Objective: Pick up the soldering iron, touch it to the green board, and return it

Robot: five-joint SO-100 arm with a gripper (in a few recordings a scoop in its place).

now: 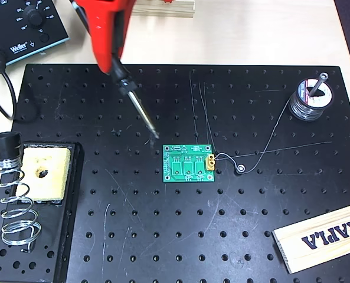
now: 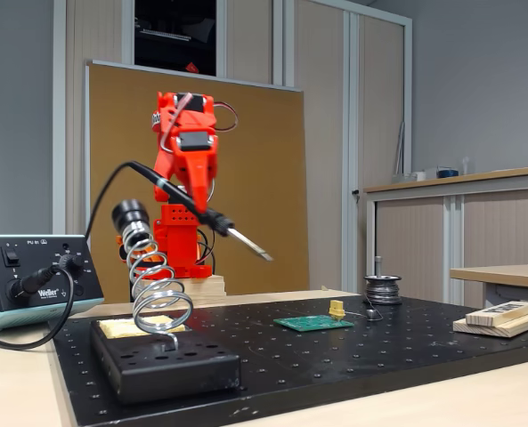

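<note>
A black perforated plate [image 1: 180, 236] covers most of the bench [image 1: 251, 35]. On its left sits a black stand [image 2: 166, 360] with a silver coil-spring holder [image 1: 15, 215] and yellow sponge [image 1: 43, 174]; a Weller station [image 2: 32, 280] stands behind, a wooden block [image 1: 322, 236] at right, a solder spool [image 1: 308, 100] beyond. The red end effector [image 1: 113, 56] is clamped on the soldering iron [image 1: 138, 106], held tilted in the air, tip just left of and above the green board [image 1: 189, 164], nothing between. The board lies flat mid-plate, yellow connector on its right edge.
</note>
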